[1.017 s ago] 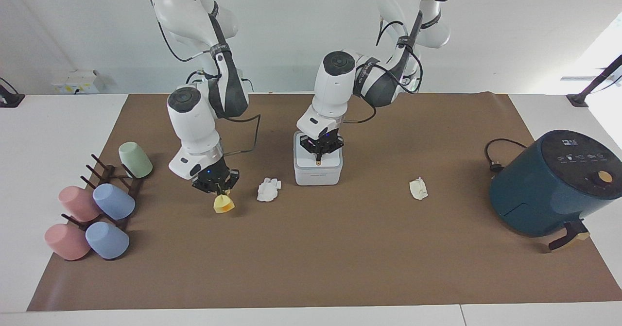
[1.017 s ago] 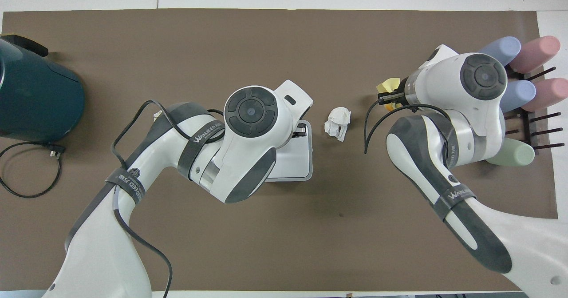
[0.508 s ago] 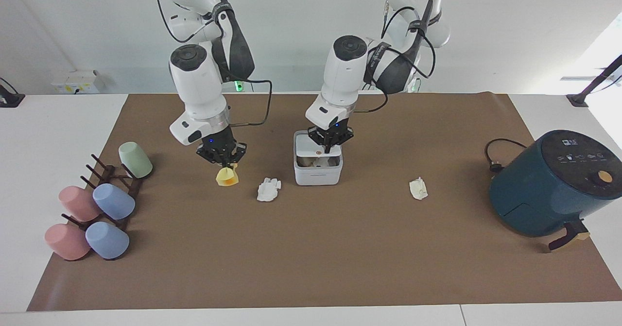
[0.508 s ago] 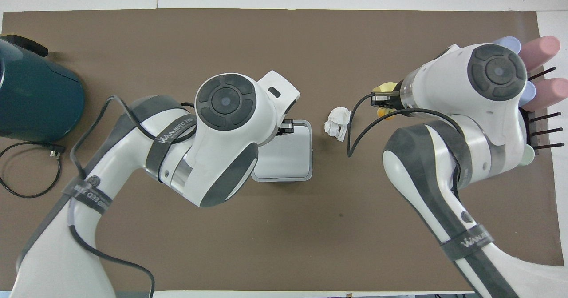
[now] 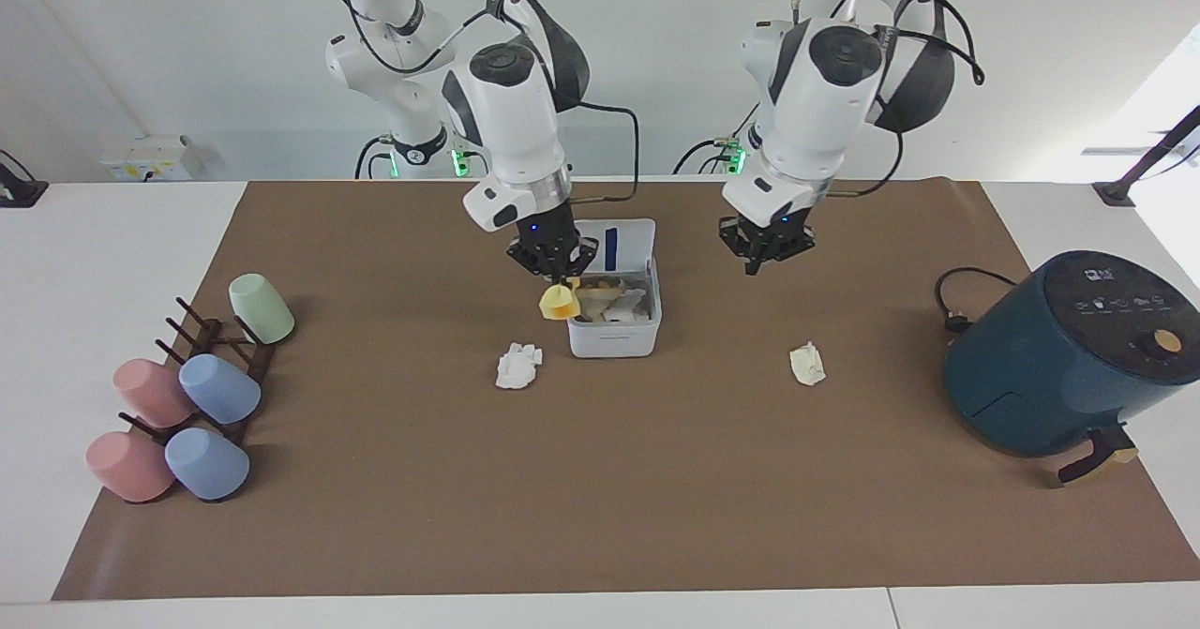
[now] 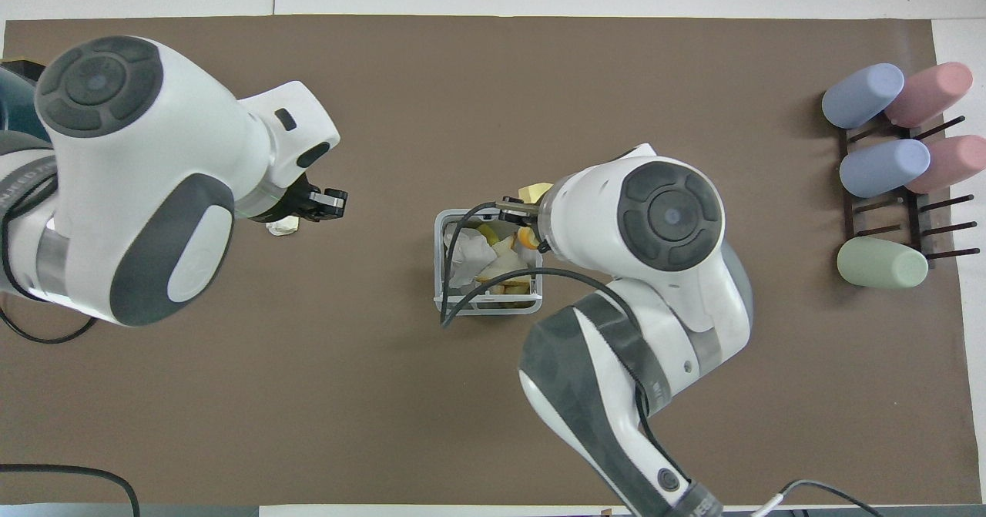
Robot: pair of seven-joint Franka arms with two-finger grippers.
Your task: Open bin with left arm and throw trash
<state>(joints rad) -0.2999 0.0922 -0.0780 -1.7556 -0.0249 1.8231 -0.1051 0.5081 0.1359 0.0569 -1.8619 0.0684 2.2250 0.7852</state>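
Observation:
The white bin [image 5: 614, 338] [image 6: 439, 259] stands mid-mat with its lid [image 5: 626, 243] upright and open; crumpled paper and yellowish scraps lie inside. My right gripper [image 5: 560, 279] [image 6: 518, 210] is shut on the yellow block of trash [image 5: 560, 303] [image 6: 534, 192], which hangs at the bin's rim toward the right arm's end. My left gripper [image 5: 756, 263] [image 6: 327, 203] hangs shut and empty, raised over the mat beside the bin. One paper wad [image 5: 518, 366] lies by the bin. Another wad [image 5: 807, 364] [image 6: 282, 226] lies toward the left arm's end.
A dark-teal air fryer [image 5: 1059, 352] with its cord sits at the left arm's end of the table. A rack of pastel cups [image 5: 187, 385] [image 6: 886, 170] lies at the right arm's end. A brown mat [image 5: 600, 498] covers the table.
My left gripper has left the lid and risen toward the left arm's end; the lid now stands fully open. My right gripper carried the yellow block from near the cups to the bin.

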